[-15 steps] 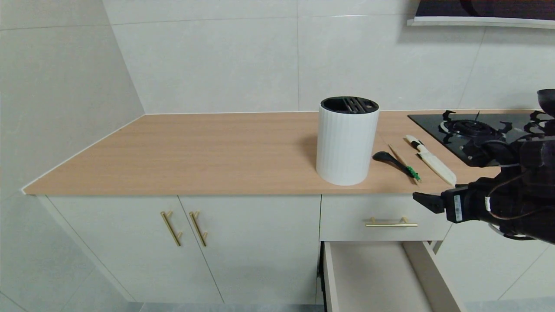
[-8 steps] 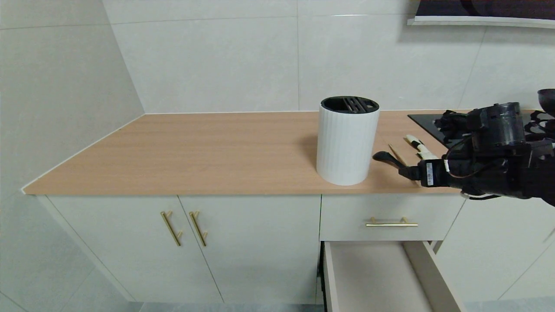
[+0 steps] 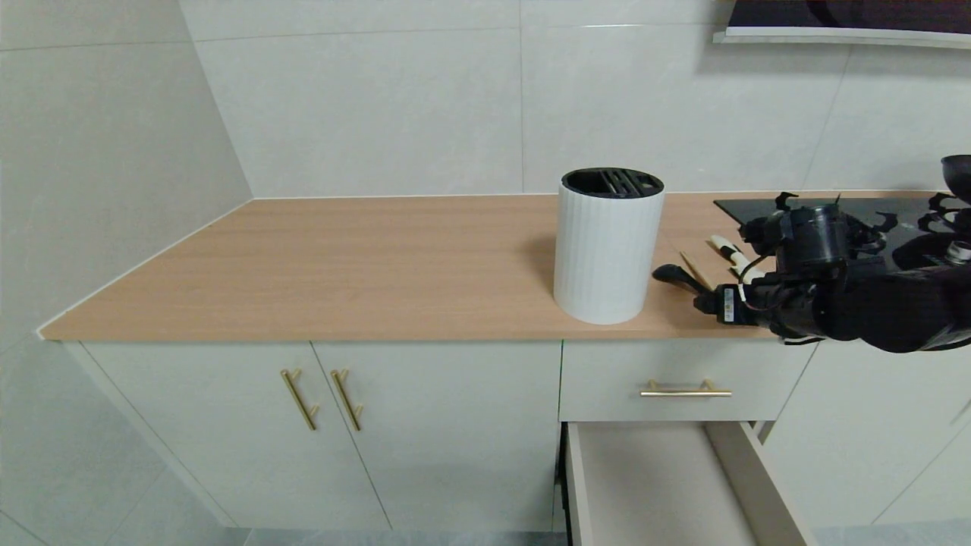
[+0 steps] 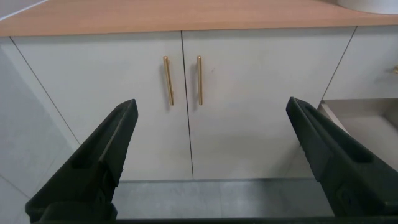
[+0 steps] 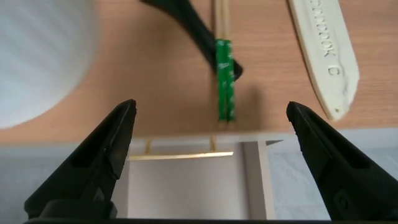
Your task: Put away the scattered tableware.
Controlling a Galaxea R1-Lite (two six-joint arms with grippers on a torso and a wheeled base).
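At the counter edge (image 3: 455, 338), the right claw (image 5: 210, 106) — spread wide — has neared the chopsticks (image 5: 222, 59).

White ribbed holder (image 3: 607, 258) (black top (image 3: 611, 183))

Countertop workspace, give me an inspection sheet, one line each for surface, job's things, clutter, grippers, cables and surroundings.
Surface: wooden countertop, bare apart from the job's things.
Job's things: white holder upright; black spoon, chopsticks and white knife lying beside it, towards the hob.
Clutter: nothing seen.
Grippers: right gripper open, over the chopsticks' green end at the counter's front edge; left gripper open, low, facing the cabinet doors.
Cables: thin cable looped at the right wrist.
Surroundings: gas hob on the right; drawer pulled open below; tiled wall.
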